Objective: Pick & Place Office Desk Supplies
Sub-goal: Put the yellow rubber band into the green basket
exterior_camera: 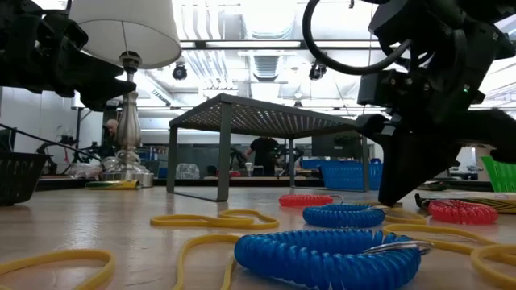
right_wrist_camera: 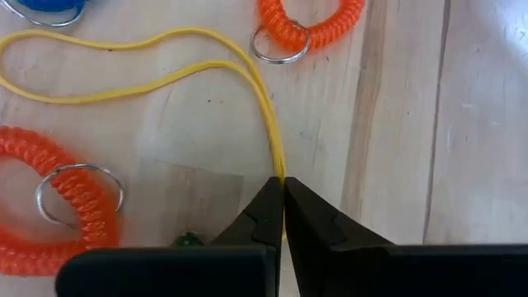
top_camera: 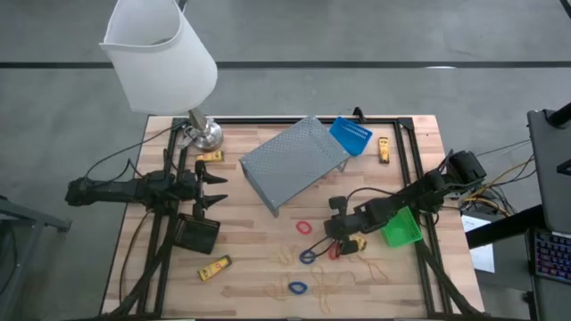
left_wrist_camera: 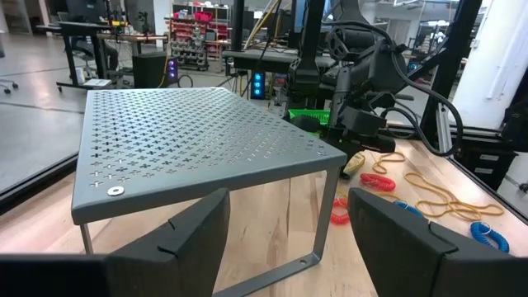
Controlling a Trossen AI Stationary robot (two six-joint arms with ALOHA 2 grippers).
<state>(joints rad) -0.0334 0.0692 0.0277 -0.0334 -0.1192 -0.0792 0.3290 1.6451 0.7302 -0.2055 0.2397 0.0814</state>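
Down low, right pincer (right_wrist_camera: 283,191) pinched shut on yellow rubber band (right_wrist_camera: 165,78); band's far end cut off.

Yellow rubber band (right_wrist_camera: 216,68), orange-red coil loops (right_wrist_camera: 49,202), blue coil loop (exterior_camera: 326,256), green bin (top_camera: 401,228), perforated grey shelf (left_wrist_camera: 190,140).

Both arms are matte black all over, chunky segmented links with boxy joints. The left gripper (left_wrist_camera: 289,239) has wide flat fingers (left_wrist_camera: 194,235) with angled, faceted edges and a little notch on the inner face. The right gripper (right_wrist_camera: 283,198) has fingers that taper to sharp wedge tips off a plain black bar. Black cables loop off the right arm (top_camera: 419,192), one big curl visible overhead from table height.
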